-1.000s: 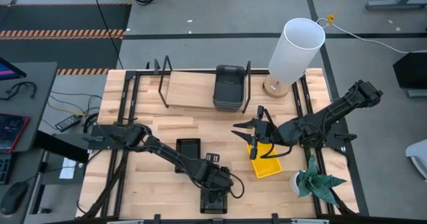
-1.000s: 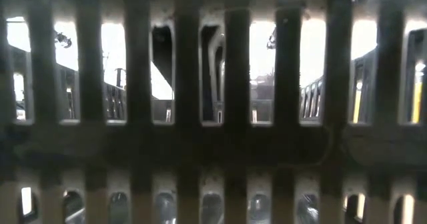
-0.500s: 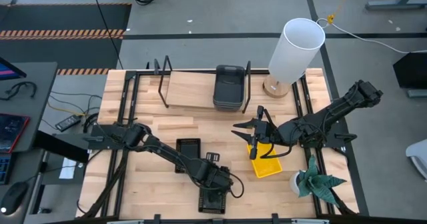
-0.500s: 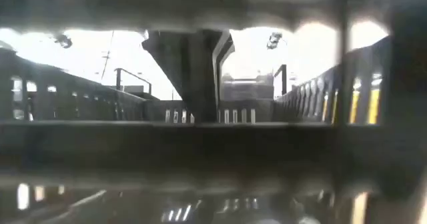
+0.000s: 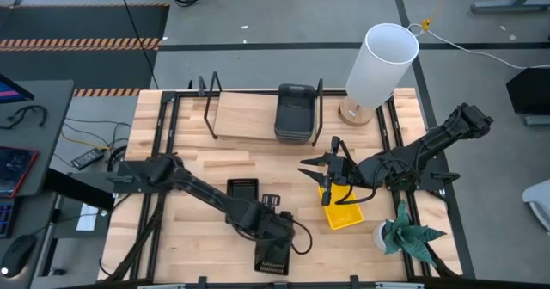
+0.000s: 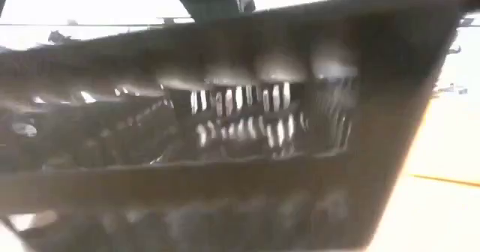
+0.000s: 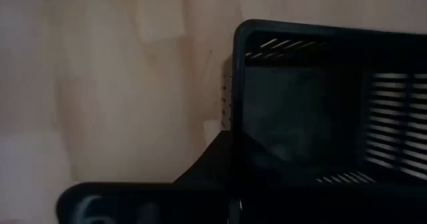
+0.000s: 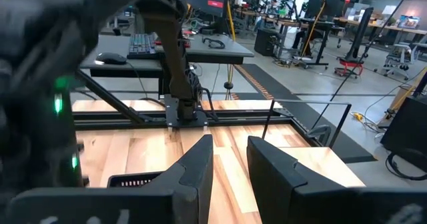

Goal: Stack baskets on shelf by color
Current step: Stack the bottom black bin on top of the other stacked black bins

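Observation:
My left gripper is at the table's near edge, shut on a black mesh basket. This basket fills the low view, tilted. A second black basket lies flat on the table beside the left arm. Dark grey baskets sit stacked at the right end of the shelf. A yellow basket lies on the table, partly under my right gripper. That gripper hovers open with nothing between its fingers. My left gripper holds the black basket by its far short end, coming from above and slanting down. The gripper itself hides where the fingers meet the wall. The basket hangs tilted, its held end raised off the table.
A white lamp shade on a wooden foot stands at the far right. A small potted plant is at the near right. Black rails run along the tabletop's sides. The shelf's left and middle board is bare.
My left gripper has taken hold of the black basket's far end and gone up. The basket stood flat at the near edge. It is now tipped, with that end lifted, and has shifted slightly toward the table's left.

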`<move>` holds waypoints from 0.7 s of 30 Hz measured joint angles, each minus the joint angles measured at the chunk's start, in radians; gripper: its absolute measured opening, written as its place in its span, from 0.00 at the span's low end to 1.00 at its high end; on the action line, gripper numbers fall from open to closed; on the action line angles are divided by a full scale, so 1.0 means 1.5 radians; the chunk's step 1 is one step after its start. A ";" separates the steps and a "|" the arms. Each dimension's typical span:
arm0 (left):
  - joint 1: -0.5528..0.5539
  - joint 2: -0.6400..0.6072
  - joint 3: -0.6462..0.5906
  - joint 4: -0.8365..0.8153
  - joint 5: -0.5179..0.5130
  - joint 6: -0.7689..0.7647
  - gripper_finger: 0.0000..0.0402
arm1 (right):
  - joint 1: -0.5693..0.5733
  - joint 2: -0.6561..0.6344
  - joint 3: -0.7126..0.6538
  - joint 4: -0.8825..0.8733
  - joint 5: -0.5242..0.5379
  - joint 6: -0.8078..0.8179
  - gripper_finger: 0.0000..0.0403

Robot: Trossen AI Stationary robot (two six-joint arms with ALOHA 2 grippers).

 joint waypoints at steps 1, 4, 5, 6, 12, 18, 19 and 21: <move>0.000 -0.014 0.000 -0.001 -0.002 -0.004 0.03 | 0.000 0.000 0.000 0.000 0.000 0.000 0.24; 0.000 -0.052 0.000 -0.008 -0.002 -0.014 0.03 | 0.000 0.000 0.000 0.000 0.000 0.000 0.24; 0.000 -0.063 0.000 -0.014 -0.001 -0.018 0.03 | 0.000 0.000 0.000 0.000 0.000 0.000 0.24; -0.001 -0.077 0.000 -0.024 -0.001 -0.022 0.03 | 0.000 0.000 0.000 0.000 0.000 0.000 0.24; -0.002 -0.133 0.000 -0.118 -0.006 -0.028 0.04 | 0.000 0.000 0.000 0.000 0.000 0.000 0.24; -0.005 -0.162 0.000 -0.223 -0.075 -0.037 0.04 | 0.000 0.000 0.000 0.000 0.000 0.000 0.24; -0.005 -0.164 0.000 -0.240 -0.096 -0.044 0.04 | 0.000 0.000 0.000 0.000 0.000 0.000 0.24; -0.004 -0.166 0.000 -0.270 -0.135 -0.046 0.04 | 0.000 0.000 0.000 0.000 0.000 0.000 0.24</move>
